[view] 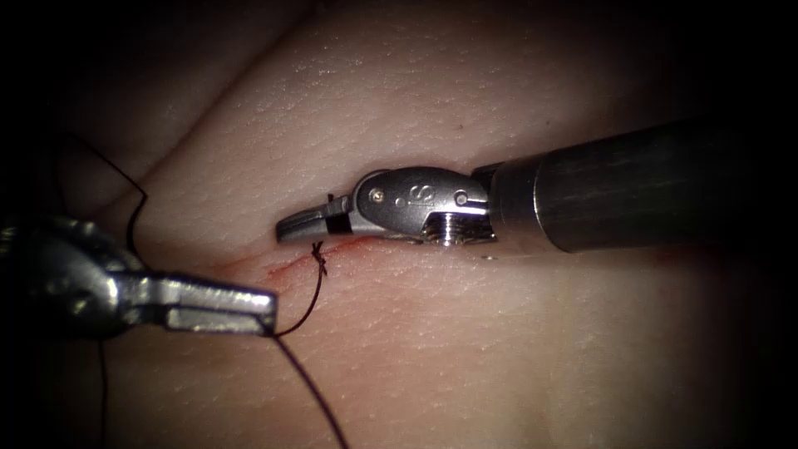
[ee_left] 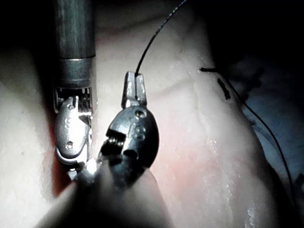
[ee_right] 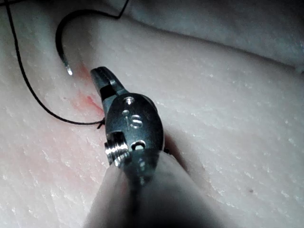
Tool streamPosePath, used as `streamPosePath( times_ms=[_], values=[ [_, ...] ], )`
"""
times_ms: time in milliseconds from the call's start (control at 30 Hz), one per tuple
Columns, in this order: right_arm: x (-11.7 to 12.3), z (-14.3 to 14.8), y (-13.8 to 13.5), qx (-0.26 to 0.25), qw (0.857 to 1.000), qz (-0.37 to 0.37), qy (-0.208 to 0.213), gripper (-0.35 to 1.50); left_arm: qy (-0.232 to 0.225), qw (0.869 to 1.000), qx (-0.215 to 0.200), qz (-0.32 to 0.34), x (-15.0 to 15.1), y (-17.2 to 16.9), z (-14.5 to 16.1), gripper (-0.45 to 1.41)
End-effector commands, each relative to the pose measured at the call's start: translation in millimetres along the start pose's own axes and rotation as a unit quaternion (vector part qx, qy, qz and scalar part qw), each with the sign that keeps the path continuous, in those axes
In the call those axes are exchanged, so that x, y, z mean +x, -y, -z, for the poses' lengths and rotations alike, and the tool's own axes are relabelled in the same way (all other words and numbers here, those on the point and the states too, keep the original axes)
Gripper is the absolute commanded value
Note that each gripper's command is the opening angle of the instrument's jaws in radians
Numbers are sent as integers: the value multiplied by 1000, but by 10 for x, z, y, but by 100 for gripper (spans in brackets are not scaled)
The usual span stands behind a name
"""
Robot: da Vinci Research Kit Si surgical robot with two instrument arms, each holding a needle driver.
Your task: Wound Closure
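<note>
a close scene of pale tissue with a short cut running across it, edged with a little red fluid.

the left hand is seen coming in from the left edge of the endoscope view. its jaws are pressed together at the tip, and dark thread is pinched there. from that tip the thread curves up to a small knot sitting on the cut, and another strand runs away toward the lower edge. in the left wrist view the same hand is seen with jaws nearly together and thread leaving the tip.

the right hand is seen coming in from the right, lying low over the tissue just above the knot. its jaws are closed or nearly so; a dark band is seen across them, and whether anything is held cannot be told. in the right wrist view this hand is seen near the red fluid.

the needle is seen in the right wrist view, lying free on the tissue, held by neither hand, its bright point resting on the surface, not driven in. thread loops beside it.
</note>
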Motion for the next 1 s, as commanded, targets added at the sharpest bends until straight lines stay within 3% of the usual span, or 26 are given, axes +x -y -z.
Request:
streamPosePath(
  times_ms=[33,167,633,1000],
  values=[
    [-9,-12,9,-2,1000,0,-4,-21,-1,1000,-9,-3,-5,-2,-8,-45],
    [-16,-22,18,-7,1000,3,-20,-18,-10,999,-37,-12,-8,4,-8,-45],
    [-1,-67,32,5,998,3,-57,9,-33,999,-41,-12,-20,54,-10,-45],
    [5,-69,48,28,994,7,-104,59,-43,998,-44,-15,-66,84,-4,-45]
  ],
)
